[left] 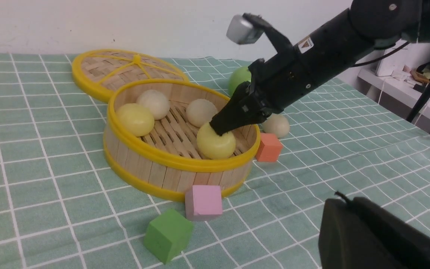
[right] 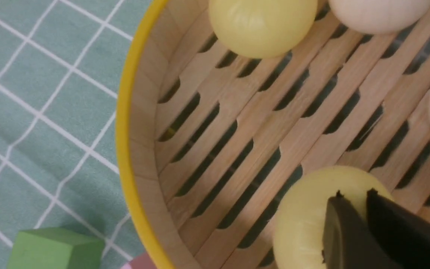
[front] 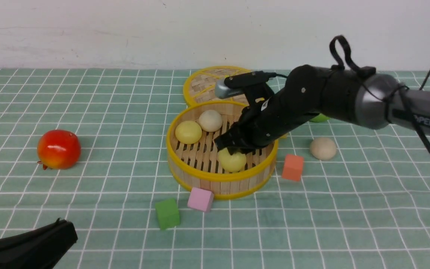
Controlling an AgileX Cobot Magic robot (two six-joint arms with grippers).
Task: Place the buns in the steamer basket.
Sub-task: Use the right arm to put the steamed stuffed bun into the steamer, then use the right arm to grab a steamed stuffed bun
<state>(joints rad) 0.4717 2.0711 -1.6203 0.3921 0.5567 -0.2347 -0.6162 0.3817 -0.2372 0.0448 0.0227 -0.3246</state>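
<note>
The steamer basket [front: 207, 175] stands mid-table. It holds a pale yellow bun [front: 188, 132], a beige-white bun [front: 210, 120] and a second beige-white bun [left: 200, 111] that my right arm hides in the front view. My right gripper [front: 233, 149] reaches down into the basket. Its jaws are pinched on the top of a second yellow bun [right: 304, 213], which rests on the slatted floor near the front wall. One beige-white bun [front: 323, 148] lies on the cloth to the right of the basket. My left gripper [front: 64, 224] is shut and empty at the near left.
The flat woven lid [front: 203, 84] lies behind the basket. A green apple [left: 239, 76] sits behind my right arm and a red pomegranate [front: 58, 148] at the left. An orange cube [front: 293, 167], a pink cube [front: 200, 199] and a green cube [front: 167, 213] lie round the basket.
</note>
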